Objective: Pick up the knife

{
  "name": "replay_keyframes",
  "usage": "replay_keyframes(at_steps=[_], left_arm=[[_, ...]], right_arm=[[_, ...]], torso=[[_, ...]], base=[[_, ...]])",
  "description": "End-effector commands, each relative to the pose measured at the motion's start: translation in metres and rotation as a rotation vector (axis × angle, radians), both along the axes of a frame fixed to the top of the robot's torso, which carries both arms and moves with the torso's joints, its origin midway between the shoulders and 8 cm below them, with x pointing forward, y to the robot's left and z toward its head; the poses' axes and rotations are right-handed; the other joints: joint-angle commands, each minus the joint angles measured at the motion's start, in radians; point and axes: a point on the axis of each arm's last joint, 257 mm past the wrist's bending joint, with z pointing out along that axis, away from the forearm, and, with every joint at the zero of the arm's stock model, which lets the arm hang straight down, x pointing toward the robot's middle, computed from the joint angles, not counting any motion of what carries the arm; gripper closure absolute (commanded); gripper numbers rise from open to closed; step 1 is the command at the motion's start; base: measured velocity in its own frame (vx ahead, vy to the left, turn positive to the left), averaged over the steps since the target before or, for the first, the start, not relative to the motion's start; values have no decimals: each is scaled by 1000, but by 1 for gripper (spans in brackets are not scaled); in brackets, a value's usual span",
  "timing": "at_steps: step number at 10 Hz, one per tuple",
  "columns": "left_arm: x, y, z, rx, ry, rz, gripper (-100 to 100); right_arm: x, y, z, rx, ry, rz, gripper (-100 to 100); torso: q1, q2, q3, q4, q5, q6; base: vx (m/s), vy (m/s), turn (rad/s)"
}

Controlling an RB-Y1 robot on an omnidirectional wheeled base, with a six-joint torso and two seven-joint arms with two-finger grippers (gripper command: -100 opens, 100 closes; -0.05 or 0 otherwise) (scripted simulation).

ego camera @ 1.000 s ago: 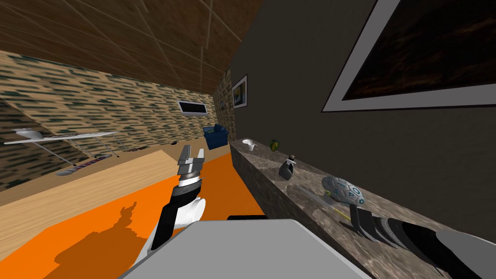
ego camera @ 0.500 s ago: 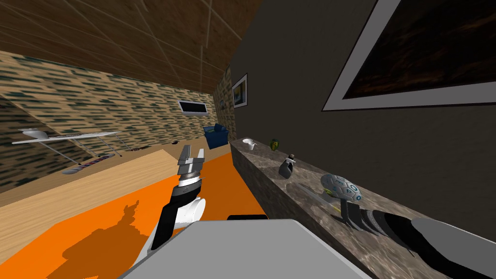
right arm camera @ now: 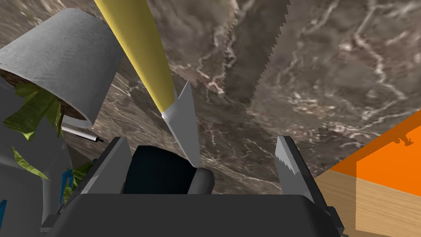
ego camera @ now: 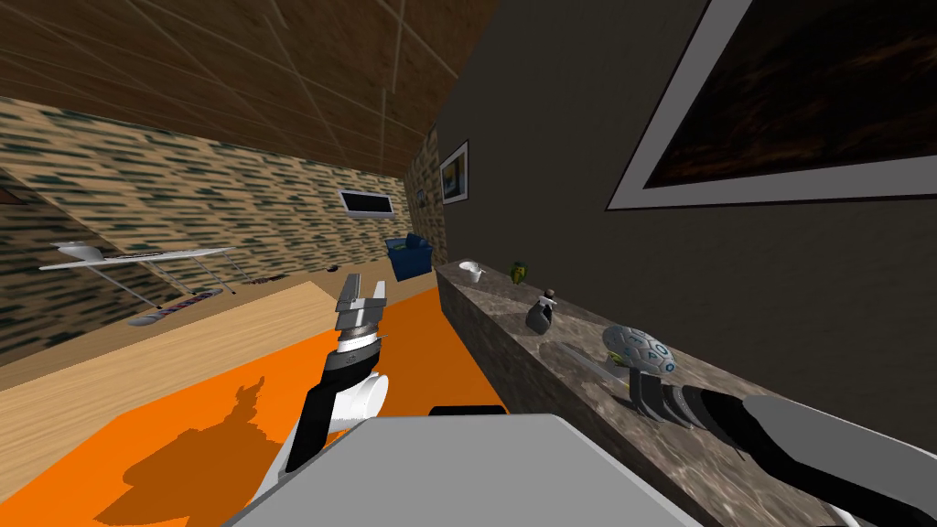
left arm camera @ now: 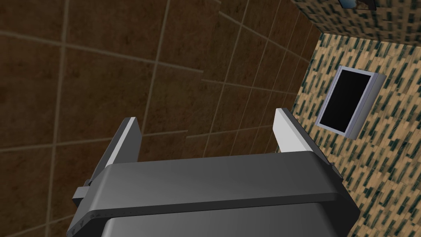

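the knife (right arm camera: 158,86) is laid on the marbled counter (right arm camera: 329,61), its grey blade tip set between the spread fingers of the right gripper (right arm camera: 201,142) (the yellow handle points away, beside a grey plant pot (right arm camera: 61,57)). the left gripper (left arm camera: 207,119) is held well apart from the counter, fingers likewise spread.

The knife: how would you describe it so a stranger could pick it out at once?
Find the long brown marble counter against the dark wall. On it, beside a grey plant pot, the knife lies with its blade tip between the open jaws of the right gripper. Its yellow handle and grey pointed blade set it apart.
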Motion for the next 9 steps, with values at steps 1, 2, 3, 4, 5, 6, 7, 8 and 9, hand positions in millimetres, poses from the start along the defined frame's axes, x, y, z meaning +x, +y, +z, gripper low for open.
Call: replay_keyframes(at_steps=[1,2,3,4,5,6,7,8,9], left_arm=[[0,0,0,0,0,0,0],[0,0,0,0,0,0,0],[0,0,0,0,0,0,0],[0,0,0,0,0,0,0],[0,0,0,0,0,0,0],[0,0,0,0,0,0,0],[0,0,0,0,0,0,0],[0,0,0,0,0,0,0],[0,0,0,0,0,0,0]], right_arm=[[-5,6,-9,12,18,4,-100],[9,-4,-1,-4,-2,-6,-100],[11,2,-5,9,0,-1,-100],[11,7,-9,18,7,7,-100],[7,9,-13,22,18,7,-100],[23,-1,-5,4,-3,-1,-100],[25,6,-10,18,1,6,-100],[17,9,-16,24,20,6,-100],[33,-5,-5,-2,-2,-6,-100]], torso=[[0,0,0,0,0,0],[0,-1,-1,0,0,0],[0,0,0,0,0,0],[0,1,0,0,0,0],[0,0,0,0,0,0],[0,-1,-1,0,0,0],[1,0,0,0,0,0],[1,1,0,0,0,0],[0,0,0,0,0,0]], base=[[0,0,0],[-40,4,17],[-50,5,21],[-24,5,0],[0,0,0],[-32,14,22],[-50,10,21],[-27,2,-2],[-48,0,16]])
